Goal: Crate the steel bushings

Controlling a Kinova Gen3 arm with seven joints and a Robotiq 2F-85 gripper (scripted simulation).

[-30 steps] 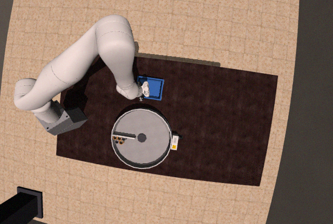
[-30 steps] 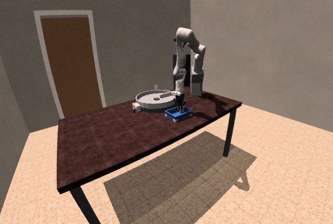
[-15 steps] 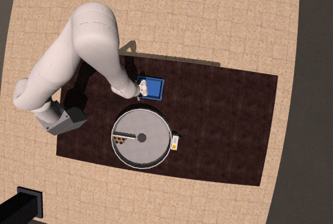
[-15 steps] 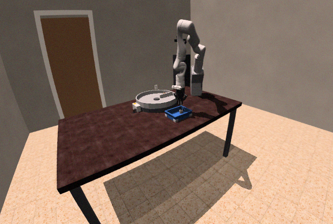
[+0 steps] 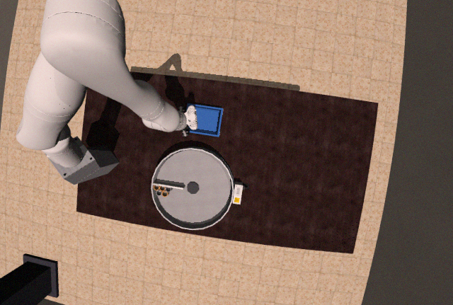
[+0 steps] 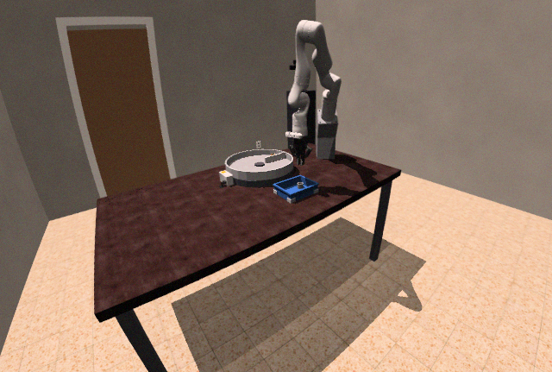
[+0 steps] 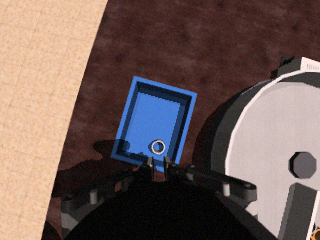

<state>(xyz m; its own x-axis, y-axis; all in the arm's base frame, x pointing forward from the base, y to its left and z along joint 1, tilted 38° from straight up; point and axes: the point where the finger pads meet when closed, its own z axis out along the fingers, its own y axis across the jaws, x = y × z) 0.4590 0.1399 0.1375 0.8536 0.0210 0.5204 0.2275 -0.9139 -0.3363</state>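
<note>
One steel bushing (image 7: 152, 146) lying hole-up on the floor of the blue crate (image 7: 165, 89), close to the wall nearest the arm. Gripper (image 7: 158, 162) hanging well above that same end of the crate, fingers drawn nearly together with only a thin gap, pinching nothing. Crate resting on the dark table (image 5: 292, 166) just beside the turning table (image 5: 204, 170). Small orange-rimmed bushings (image 5: 161, 190) bunched against a radial bar (image 5: 170, 183) near the disc's edge, perhaps four or five; too small to count surely.
</note>
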